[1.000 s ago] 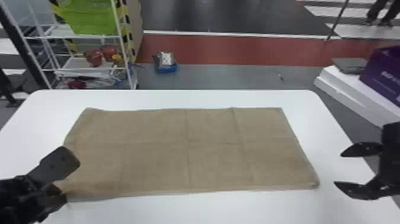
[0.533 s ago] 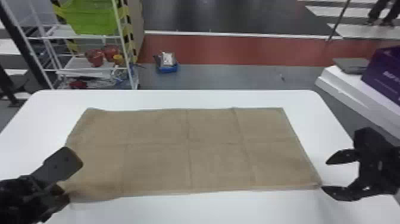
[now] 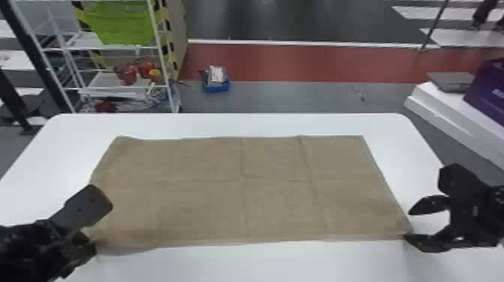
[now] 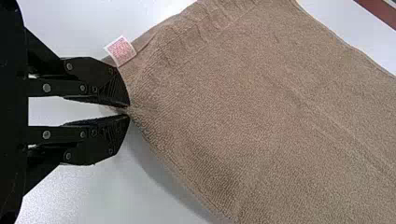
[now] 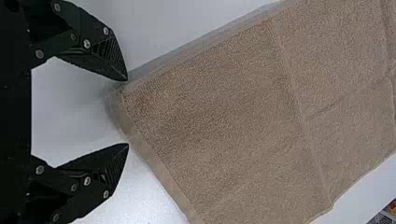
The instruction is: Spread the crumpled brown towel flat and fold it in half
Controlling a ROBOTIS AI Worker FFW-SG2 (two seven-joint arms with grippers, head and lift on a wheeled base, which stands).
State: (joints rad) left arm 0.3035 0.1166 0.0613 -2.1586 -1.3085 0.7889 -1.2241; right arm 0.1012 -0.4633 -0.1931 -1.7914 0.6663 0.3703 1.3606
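Note:
The brown towel point(image 3: 225, 191) lies spread as a wide rectangle on the white table, with crease lines across it. At its near left corner is my left gripper point(image 3: 92, 238). In the left wrist view, the left gripper point(image 4: 128, 111) pinches that corner of the towel point(image 4: 243, 112), beside a small white and red label. My right gripper point(image 3: 408, 225) stands at the near right corner, fingers apart. The right wrist view has the right gripper point(image 5: 127, 112) open, with the corner of the towel point(image 5: 224, 121) between its fingertips but not clamped.
The white table point(image 3: 262, 125) has rounded far corners. Beyond it stand a white wire rack point(image 3: 161, 48) with a green bin point(image 3: 120, 22), a blue box point(image 3: 216, 84) on the floor, and a purple box point(image 3: 487, 93) at the right.
My right gripper has moved left, from beside the towel to its near right corner, fingers still apart. The left gripper has stayed at its corner, and the towel looks nearly unchanged.

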